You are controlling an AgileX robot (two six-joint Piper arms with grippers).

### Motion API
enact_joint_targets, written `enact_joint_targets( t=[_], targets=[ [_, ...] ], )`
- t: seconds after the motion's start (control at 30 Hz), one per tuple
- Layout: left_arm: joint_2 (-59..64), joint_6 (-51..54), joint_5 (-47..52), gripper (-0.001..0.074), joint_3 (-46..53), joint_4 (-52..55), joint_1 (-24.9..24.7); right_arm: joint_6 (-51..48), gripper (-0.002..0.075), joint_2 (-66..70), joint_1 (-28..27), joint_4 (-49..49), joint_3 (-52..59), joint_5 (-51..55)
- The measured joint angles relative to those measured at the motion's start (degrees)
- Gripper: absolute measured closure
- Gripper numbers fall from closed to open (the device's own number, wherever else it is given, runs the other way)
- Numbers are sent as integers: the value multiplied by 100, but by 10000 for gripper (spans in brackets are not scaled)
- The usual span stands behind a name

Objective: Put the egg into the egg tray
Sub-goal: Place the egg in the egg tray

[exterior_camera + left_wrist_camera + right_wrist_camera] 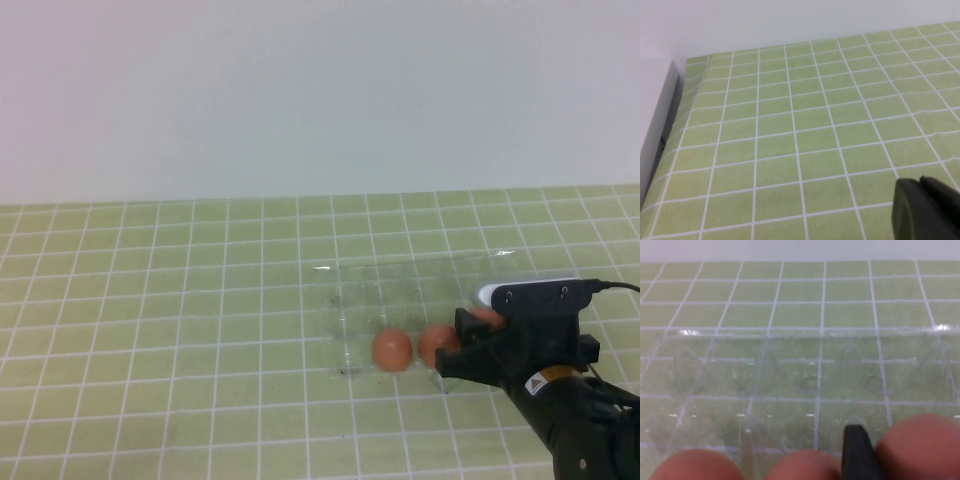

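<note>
The clear egg tray [400, 290] lies right of the table's centre and also fills the right wrist view [790, 375]. Two reddish-brown eggs [392, 349] [437, 344] sit in its near row. My right gripper [478, 335] is over the tray's right end, shut on a third egg [487, 316]. In the right wrist view this egg [920, 447] is pressed against one black finger [857, 452]; the other finger is out of view. The other two eggs [695, 467] [800, 467] show beside it. My left gripper [922, 187] is shut and empty over bare mat, out of the high view.
A green mat with a white grid [160, 300] covers the table, ending at a pale wall [300, 100]. A white ledge [655, 120] borders the mat in the left wrist view.
</note>
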Motion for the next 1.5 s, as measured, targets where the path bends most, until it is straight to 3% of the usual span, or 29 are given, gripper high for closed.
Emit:
enact_joint_targets(
  t=[1.5],
  targets=[
    [0,0,0,735,0,0,0,-11,296,167,37,-133,-9,-228]
  ],
)
